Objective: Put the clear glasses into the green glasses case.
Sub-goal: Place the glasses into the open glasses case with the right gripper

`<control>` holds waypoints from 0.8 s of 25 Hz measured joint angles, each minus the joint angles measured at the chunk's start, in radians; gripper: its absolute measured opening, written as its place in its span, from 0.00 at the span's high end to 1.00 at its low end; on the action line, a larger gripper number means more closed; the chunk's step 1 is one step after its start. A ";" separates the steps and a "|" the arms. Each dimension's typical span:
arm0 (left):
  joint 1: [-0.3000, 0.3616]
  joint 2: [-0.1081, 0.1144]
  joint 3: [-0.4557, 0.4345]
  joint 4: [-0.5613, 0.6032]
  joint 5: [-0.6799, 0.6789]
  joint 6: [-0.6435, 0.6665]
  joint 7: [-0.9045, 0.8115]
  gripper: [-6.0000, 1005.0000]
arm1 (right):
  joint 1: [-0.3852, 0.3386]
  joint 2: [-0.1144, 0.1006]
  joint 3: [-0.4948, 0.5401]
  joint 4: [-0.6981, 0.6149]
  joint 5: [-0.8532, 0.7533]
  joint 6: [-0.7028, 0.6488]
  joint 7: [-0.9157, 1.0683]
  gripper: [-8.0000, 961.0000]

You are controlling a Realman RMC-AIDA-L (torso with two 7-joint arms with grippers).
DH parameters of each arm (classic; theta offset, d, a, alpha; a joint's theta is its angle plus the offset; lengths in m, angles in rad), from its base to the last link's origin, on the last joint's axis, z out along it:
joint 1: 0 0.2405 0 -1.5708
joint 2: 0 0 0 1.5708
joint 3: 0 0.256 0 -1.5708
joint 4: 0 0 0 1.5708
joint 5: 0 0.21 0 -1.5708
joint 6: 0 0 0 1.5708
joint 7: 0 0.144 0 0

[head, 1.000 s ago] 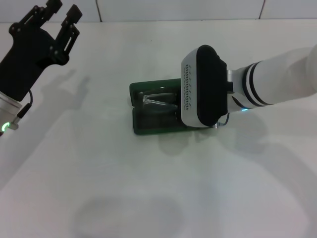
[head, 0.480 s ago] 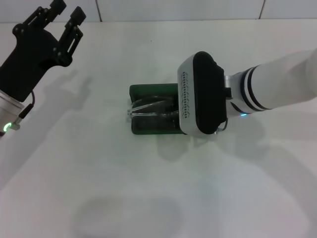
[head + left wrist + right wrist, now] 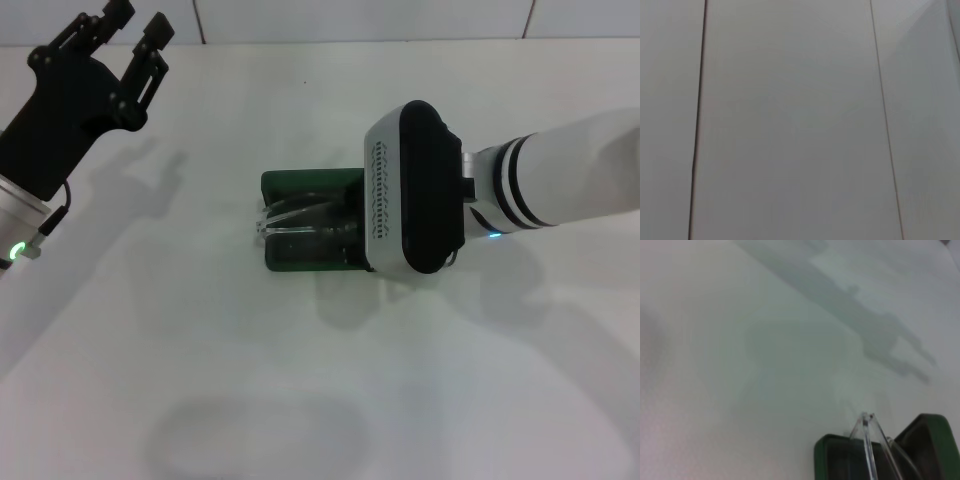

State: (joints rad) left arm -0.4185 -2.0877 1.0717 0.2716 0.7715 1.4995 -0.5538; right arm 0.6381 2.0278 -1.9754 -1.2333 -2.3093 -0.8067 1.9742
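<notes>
The green glasses case (image 3: 300, 252) lies open in the middle of the white table, its lid (image 3: 305, 182) on the far side. The clear glasses (image 3: 290, 218) rest across the case's tray, and their clear ends poke past its left edge. My right gripper is hidden beneath its white and black wrist housing (image 3: 412, 190), which hovers over the case's right end. The right wrist view shows the case's rim (image 3: 832, 452), the lid (image 3: 932, 437) and the tips of the glasses' arms (image 3: 867, 432). My left gripper (image 3: 128, 28) is raised at the far left, open and holding nothing.
The white table (image 3: 300, 380) stretches all round the case, with arm shadows on it. A tiled wall runs along the back edge (image 3: 360, 20). The left wrist view shows only pale wall panels (image 3: 790, 120).
The glasses have come down from a tilted position near the lid to lie across the tray, shifted left. The right wrist rose a little and drew slightly right. The left arm barely moved.
</notes>
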 joint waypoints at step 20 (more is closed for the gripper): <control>-0.021 -0.001 0.001 -0.004 -0.002 -0.013 0.005 0.57 | -0.004 0.000 -0.019 0.008 0.158 0.000 -0.053 0.62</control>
State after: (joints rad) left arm -0.4392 -2.0883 1.0722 0.2679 0.7698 1.4863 -0.5493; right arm 0.6341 2.0278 -1.9941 -1.2251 -2.1518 -0.8070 1.9216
